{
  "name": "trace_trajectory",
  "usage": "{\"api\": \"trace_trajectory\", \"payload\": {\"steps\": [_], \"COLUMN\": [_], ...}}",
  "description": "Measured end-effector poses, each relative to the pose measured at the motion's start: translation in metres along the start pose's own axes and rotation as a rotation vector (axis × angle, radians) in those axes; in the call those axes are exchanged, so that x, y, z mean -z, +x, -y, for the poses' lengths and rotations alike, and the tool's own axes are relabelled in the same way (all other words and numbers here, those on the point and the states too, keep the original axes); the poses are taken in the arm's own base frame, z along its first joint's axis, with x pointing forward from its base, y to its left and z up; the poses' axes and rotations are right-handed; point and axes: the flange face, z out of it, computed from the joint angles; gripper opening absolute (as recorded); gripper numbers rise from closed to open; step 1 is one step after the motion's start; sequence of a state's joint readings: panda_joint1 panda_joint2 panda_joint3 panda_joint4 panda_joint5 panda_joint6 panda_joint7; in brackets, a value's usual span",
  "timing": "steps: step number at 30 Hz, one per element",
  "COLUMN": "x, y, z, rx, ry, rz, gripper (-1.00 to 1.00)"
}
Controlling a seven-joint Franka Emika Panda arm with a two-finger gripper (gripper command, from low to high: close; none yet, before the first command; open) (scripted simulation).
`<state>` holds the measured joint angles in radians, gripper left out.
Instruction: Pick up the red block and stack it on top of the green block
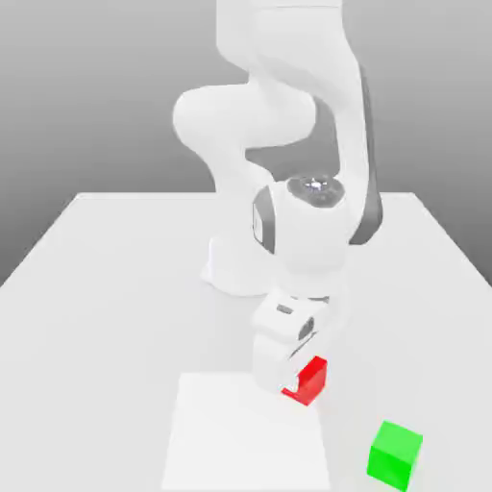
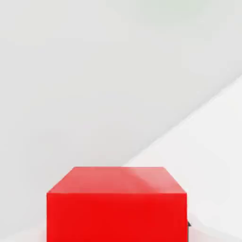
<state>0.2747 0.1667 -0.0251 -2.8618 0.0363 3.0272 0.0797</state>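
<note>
In the exterior view's centre foreground lies a brighter white sheet (image 1: 245, 437) flat on the pale worktop (image 1: 115, 250), and right at its far corner is where the action sits. The white arm (image 1: 288, 144) folds down from its base at the back, wrist bent low, and the gripper (image 1: 293, 370) is down at the worktop with the red block (image 1: 311, 380) tucked against it. The jaws are pinched in tight on the red block, closed about as far as the cube's width lets them; the block's red face pokes out on the side toward the exterior view's right. From the hand view the red block (image 2: 117, 203) looms large and square-on, its top face catching a soft sheen, with the pale worktop (image 2: 94, 94) and the edge of the sheet (image 2: 208, 142) beyond it. Further to the exterior view's right, nearer the camera and apart from the red one, the green block (image 1: 395, 454) sits on the worktop alone, untouched.
</note>
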Motion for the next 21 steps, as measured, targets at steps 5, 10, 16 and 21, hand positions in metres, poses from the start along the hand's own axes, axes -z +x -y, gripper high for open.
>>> {"api": "trace_trajectory", "payload": {"steps": [5,10,16,21], "x": [0.04,0.065,0.082,0.082], "y": [0.0,0.031,0.093,0.132], "z": [0.0,0.017,0.054,0.083], "rx": [-0.001,0.068,0.198,0.287], "ry": [0.0,0.001,0.003,0.001], "rz": [0.0,0.001,0.003,0.0], "gripper": [-1.0,-1.0,-1.0,-1.0]}}
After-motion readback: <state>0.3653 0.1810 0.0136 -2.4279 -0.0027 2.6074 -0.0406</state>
